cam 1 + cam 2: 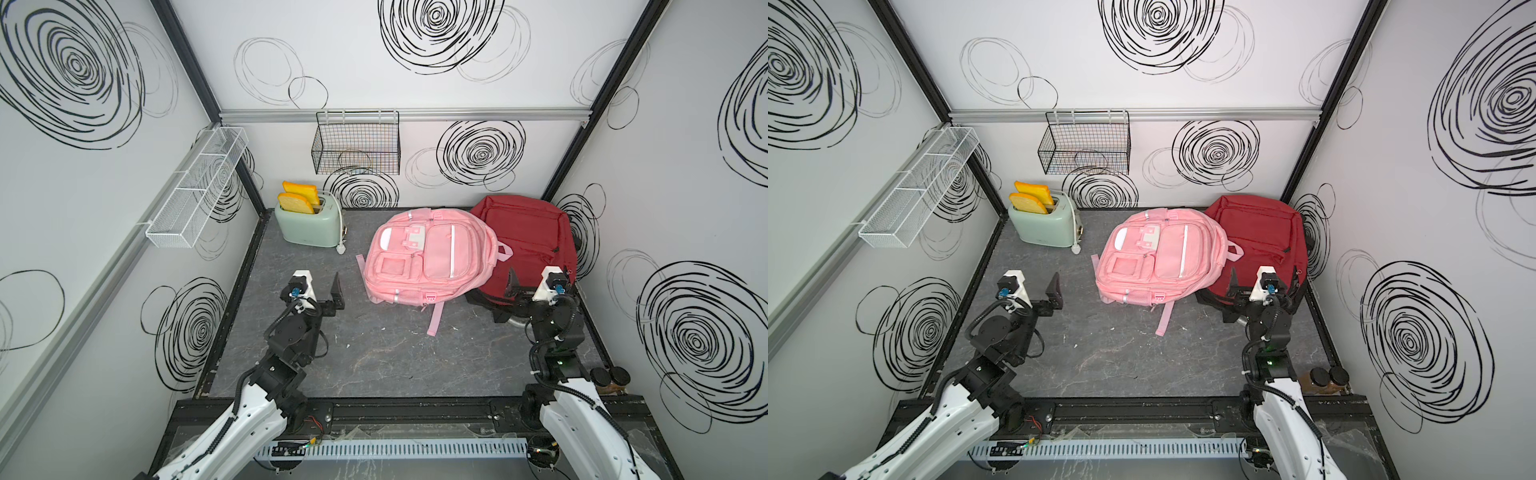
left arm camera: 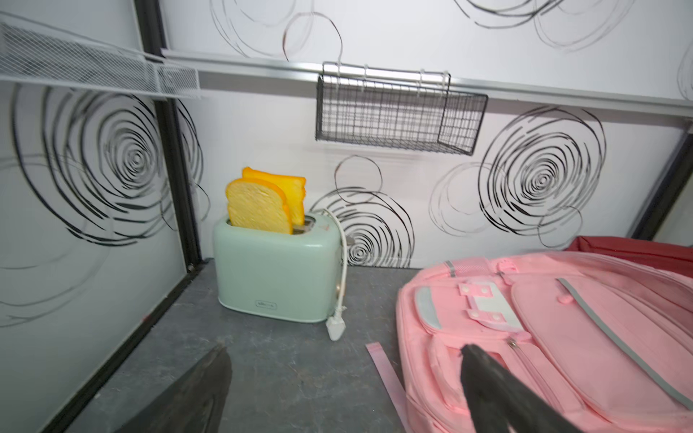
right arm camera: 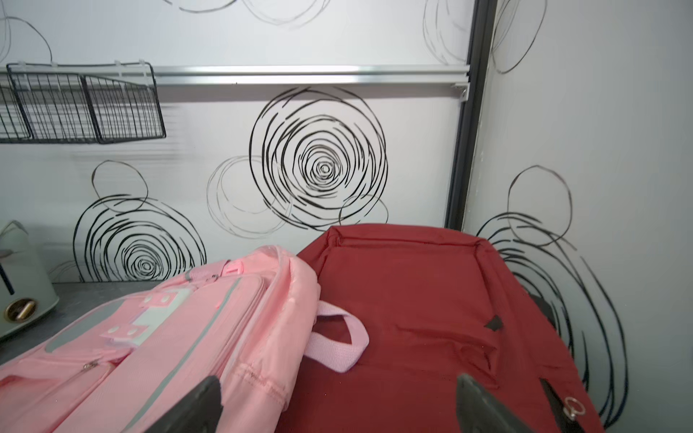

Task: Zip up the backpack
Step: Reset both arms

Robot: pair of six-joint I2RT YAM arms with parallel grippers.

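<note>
Grey table point(image 1: 374, 357), white walls with black swirls. Pink backpack point(image 1: 428, 257) lies flat, front up, right of centre toward the back. Its right edge overlaps the red backpack point(image 1: 532, 232), which fills the back right corner. Toaster point(image 1: 309, 228) at back left, apart from both. Left gripper point(image 2: 345, 348): jaws wide, empty, over bare table just left of pink backpack. Right gripper point(image 3: 337, 376): jaws wide, empty, above near edge of red backpack, close to the pink handle loop point(image 3: 337, 337).
</note>
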